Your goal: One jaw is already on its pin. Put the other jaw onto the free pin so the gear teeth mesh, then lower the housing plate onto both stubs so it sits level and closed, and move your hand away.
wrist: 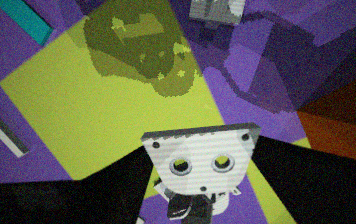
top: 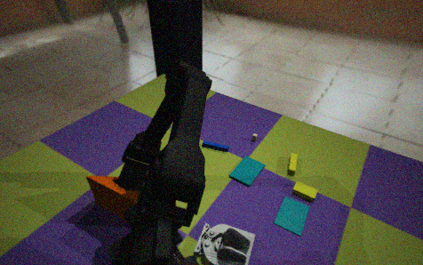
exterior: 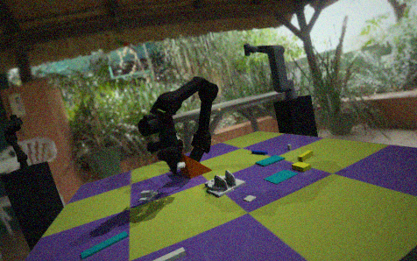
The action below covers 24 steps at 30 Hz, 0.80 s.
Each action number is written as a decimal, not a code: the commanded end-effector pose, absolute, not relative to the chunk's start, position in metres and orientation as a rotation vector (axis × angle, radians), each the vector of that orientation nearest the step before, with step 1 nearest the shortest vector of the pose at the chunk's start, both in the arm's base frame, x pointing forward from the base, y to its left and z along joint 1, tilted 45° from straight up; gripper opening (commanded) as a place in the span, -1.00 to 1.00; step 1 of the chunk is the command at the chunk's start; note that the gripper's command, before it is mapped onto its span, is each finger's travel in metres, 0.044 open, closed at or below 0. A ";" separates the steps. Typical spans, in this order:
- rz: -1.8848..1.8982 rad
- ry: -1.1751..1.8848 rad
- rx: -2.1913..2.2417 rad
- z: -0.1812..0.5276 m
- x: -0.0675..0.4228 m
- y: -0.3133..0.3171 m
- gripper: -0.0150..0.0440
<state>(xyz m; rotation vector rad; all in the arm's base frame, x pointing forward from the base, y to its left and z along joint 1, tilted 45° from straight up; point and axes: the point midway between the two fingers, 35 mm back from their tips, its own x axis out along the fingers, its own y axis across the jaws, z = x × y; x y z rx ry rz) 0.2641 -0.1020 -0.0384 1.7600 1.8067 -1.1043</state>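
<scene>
My gripper (exterior: 176, 167) (wrist: 197, 141) is shut on the white housing plate (exterior: 180, 165) (wrist: 201, 176), which has two round holes and spans between the fingers above the mat. The white base (top: 251, 242) (exterior: 237, 184) lies on the mat with two upright dark grey pieces; in the wrist view it shows partly behind the plate. Which piece is a jaw on its pin is too blurred to tell. A loose grey-white piece (exterior: 148, 195) (wrist: 217, 10), perhaps the other jaw, lies apart from the base. My arm hides the gripper in the top view.
An orange wedge (top: 111, 196) (exterior: 194, 167) (wrist: 332, 145) stands close beside my gripper. Teal plates (top: 247, 171) (exterior: 280, 176), yellow blocks (top: 305, 191) (exterior: 301, 166) and a blue bar (top: 215, 146) lie beyond the base. A teal bar (exterior: 105, 244) and white bar (exterior: 171, 255) lie at the exterior view's near side.
</scene>
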 end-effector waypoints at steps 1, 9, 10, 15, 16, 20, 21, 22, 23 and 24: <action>-1.196 1.773 1.818 -0.027 0.268 -0.093 0.70; -1.415 1.712 1.928 -0.012 0.273 -0.072 0.70; -1.443 1.704 1.942 -0.010 0.273 -0.070 0.70; -1.583 1.656 2.005 -0.001 0.275 -0.056 0.70; -1.612 1.646 2.017 0.001 0.276 -0.053 0.70; -1.726 1.603 2.063 0.009 0.276 -0.042 0.70; -1.755 1.591 2.074 0.010 0.276 -0.040 0.70; -1.784 1.579 2.085 0.012 0.276 -0.037 0.70; -1.813 1.567 2.096 0.014 0.276 -0.034 0.70; -1.842 1.554 2.106 0.016 0.276 -0.031 0.70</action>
